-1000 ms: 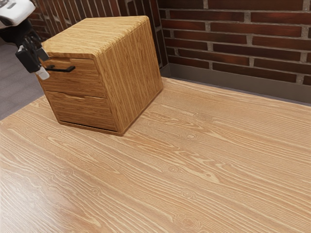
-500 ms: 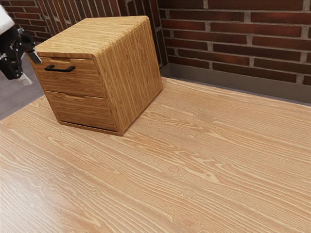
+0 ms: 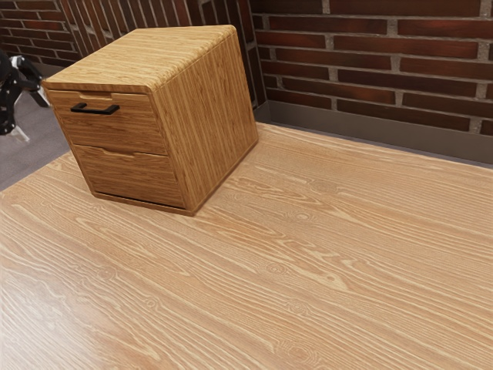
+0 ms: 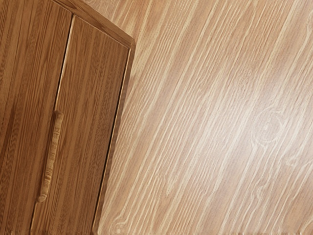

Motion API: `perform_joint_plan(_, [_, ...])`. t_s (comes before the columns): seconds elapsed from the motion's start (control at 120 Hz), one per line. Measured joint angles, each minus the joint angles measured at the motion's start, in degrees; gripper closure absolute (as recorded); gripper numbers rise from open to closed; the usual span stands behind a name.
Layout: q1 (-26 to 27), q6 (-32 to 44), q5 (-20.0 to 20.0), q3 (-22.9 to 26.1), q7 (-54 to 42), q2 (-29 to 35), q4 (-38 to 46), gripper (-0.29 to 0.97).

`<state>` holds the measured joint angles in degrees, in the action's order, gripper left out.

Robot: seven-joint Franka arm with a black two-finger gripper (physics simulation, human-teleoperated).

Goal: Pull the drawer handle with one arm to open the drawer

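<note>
A wooden cabinet with two drawers stands at the back left of the table. The top drawer carries a black bar handle, and its front looks level with the lower drawer. My gripper hangs at the exterior view's left edge, well to the left of the handle and apart from the cabinet. Its fingers stand spread with nothing between them. The wrist view looks along the cabinet front, where a wooden grip sits at the seam between the drawers.
The wooden table stretches wide in front of the cabinet and to the exterior view's right. A brick wall runs along the back. Grey floor shows past the table's left edge.
My gripper has drawn back to the exterior view's left, from beside the black handle's left end to the frame's edge. The handle now shows whole. The cabinet has not moved.
</note>
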<state>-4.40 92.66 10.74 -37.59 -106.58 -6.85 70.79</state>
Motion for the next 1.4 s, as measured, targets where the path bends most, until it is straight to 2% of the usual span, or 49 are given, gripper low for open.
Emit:
perform_joint_plan(0.1, [-2.52,1.86,1.65,-0.03,-2.05,0.02,-0.05,0.1])
perform_joint_plan(0.275, [-2.55,7.16,3.43,0.55,-3.98,-0.61,2.06,0.29])
perform_joint_plan(0.508, [-2.53,10.69,4.04,2.52,-5.24,-1.81,2.07,0.18])
perform_joint_plan(0.717, [-2.58,16.03,5.55,4.86,-4.62,-6.4,1.13,0.17])
perform_joint_plan(0.85, [-4.85,19.65,5.76,4.93,-3.41,-7.77,1.03,0.17])
perform_joint_plan(1.4, [-6.22,23.87,6.05,8.47,-0.07,-9.26,1.54,0.38])
